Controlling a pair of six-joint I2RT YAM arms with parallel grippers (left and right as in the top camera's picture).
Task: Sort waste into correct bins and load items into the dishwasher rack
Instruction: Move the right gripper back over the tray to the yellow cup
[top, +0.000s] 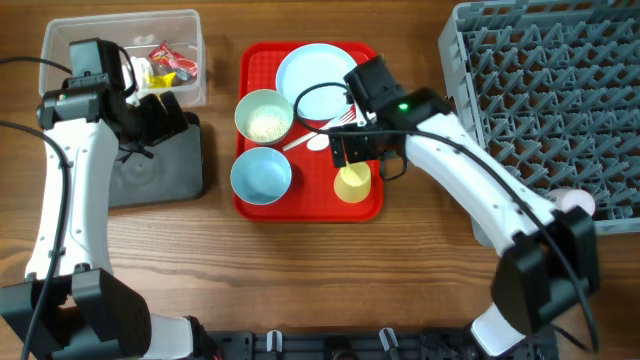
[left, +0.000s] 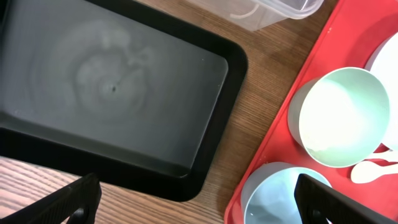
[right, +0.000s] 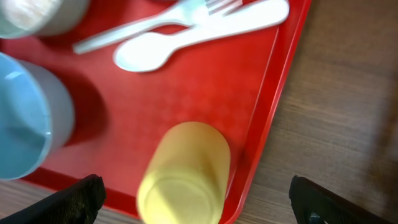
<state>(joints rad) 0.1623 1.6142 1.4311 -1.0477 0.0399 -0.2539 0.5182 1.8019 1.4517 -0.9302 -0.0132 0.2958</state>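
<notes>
Bearing red tray (centre), brown wood-grain table fills view; left jaws, right jaws spread apart.

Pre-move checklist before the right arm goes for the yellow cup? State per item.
1. Right gripper open and empty: ok.
2. Yellow cup below it, in line between the fingers: ok.
3. Fork and spoon lying apart from the cup: ok.
4. Cup mouth up or down: down.
5. Left gripper open and empty, at the black tray: ok.
6. Rice bowl emptied: not ok, grains inside.
</notes>
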